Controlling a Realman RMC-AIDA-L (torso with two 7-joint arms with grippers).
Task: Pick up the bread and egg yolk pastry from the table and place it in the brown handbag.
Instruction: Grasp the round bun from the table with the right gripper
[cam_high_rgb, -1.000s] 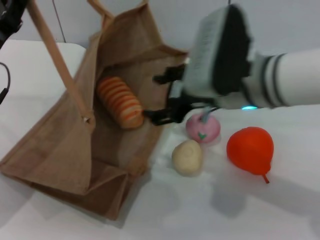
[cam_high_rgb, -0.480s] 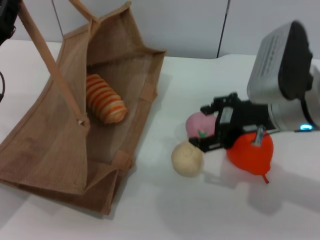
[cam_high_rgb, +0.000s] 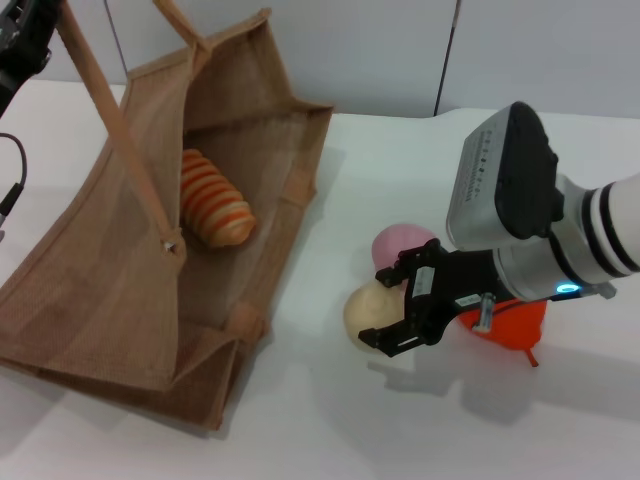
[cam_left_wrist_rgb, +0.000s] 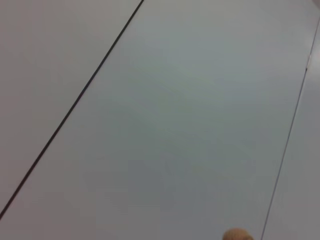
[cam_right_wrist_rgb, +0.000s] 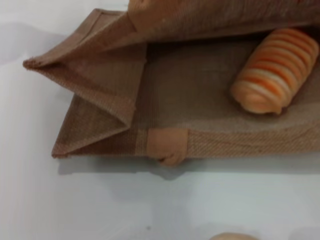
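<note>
Found the small pale cream-yellow round egg yolk pastry (cam_high_rgb: 368, 312) on the white table (cam_high_rgb: 400, 430), just outside the open mouth of the large tan-brown jute handbag (cam_high_rgb: 110, 300). Judged it light, soft and likely crumbly, with a smooth dome that could roll or squirt out under a hard pinch. Judged the widest part of the ball, low on its sides, the best place for a gentle hold.

Saw the right gripper (cam_high_rgb: 378, 308) spread wide, one black finger on each side of the pastry, not yet closed on it.

Noted the pink ball (cam_high_rgb: 402, 243) just behind the pastry and the smooth orange-red pear-shaped fruit (cam_high_rgb: 518, 318) close by, partly hidden under the right wrist. Judged that a careless sweep could knock either one.

Noted the tan loaf of bread with orange stripes (cam_right_wrist_rgb: 275, 75) already inside the bag, deep against its far wall. Judged the near half of the bag floor free to take the pastry.

Marked the stitched front rim of the bag as the edge to pass over, low and soft. Marked the long loop handle (cam_high_rgb: 105, 115), held up at the top left beside the left gripper (cam_high_rgb: 20, 40), as something to keep away from.

Judged the short path from pastry to bag mouth open.
</note>
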